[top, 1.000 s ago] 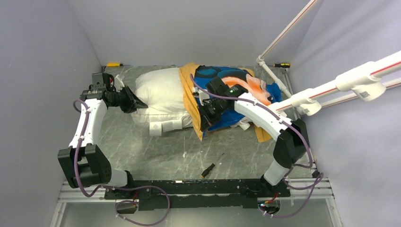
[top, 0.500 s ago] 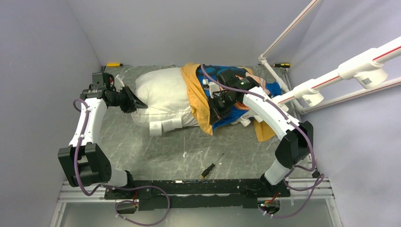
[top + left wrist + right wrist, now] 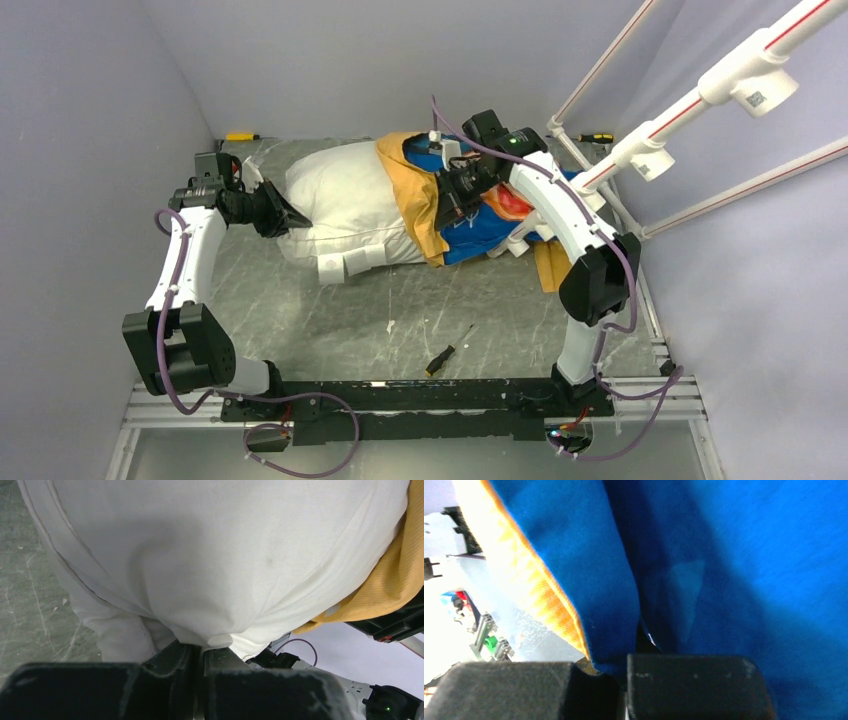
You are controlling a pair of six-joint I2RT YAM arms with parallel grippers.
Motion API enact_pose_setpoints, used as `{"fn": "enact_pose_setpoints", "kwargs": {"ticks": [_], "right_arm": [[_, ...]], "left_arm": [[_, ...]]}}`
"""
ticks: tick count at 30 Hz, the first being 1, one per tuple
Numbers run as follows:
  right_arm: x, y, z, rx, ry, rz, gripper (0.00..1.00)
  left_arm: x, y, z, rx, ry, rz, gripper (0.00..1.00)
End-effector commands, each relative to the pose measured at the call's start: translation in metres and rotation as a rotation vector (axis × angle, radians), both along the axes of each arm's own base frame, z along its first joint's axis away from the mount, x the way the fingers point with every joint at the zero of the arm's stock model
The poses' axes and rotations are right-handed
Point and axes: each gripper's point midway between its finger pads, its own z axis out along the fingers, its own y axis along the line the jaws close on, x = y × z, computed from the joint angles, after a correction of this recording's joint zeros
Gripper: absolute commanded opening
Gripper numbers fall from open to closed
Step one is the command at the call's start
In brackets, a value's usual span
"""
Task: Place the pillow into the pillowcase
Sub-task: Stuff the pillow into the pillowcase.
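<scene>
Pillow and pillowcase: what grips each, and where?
The left jaws pinch the pillow at its left end; the right jaws pinch the pillowcase at its open, orange-lined edge.

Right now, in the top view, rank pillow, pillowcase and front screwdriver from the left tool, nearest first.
1. pillow, pinched in the left tool.
2. pillowcase, over the pillow's right end.
3. screwdriver, on the table near the front.

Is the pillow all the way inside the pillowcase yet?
Partly in: the pillow lies bare up to the orange hem of the pillowcase.
</scene>
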Motion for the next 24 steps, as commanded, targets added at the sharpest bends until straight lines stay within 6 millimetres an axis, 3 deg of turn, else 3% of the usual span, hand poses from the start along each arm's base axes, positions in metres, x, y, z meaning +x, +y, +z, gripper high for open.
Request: {"fn": "enact_pose_setpoints", "kwargs": {"ticks": [1,5,12,24], "right_arm": [[0.039,-0.021,0.022,0.154,-0.005,-0.052,0.0],[0.058,-0.025,0.018,0.238,0.059,-0.056,0.0],[0.081,-0.016,0.006,0.347,0.154,-0.085,0.0],[0.094,-0.01,-0.018,0.355,0.251,-0.128,0.0]], "left_arm": [[0.005,0.005,0.011,0.042,-0.052,0.003,0.01],[0.006,0.005,0.011,0.038,-0.052,0.002,0.01],[0.007,0.003,0.01,0.029,-0.045,-0.002,0.01],[0.01,0.005,0.011,0.038,-0.044,-0.001,0.01]]}}
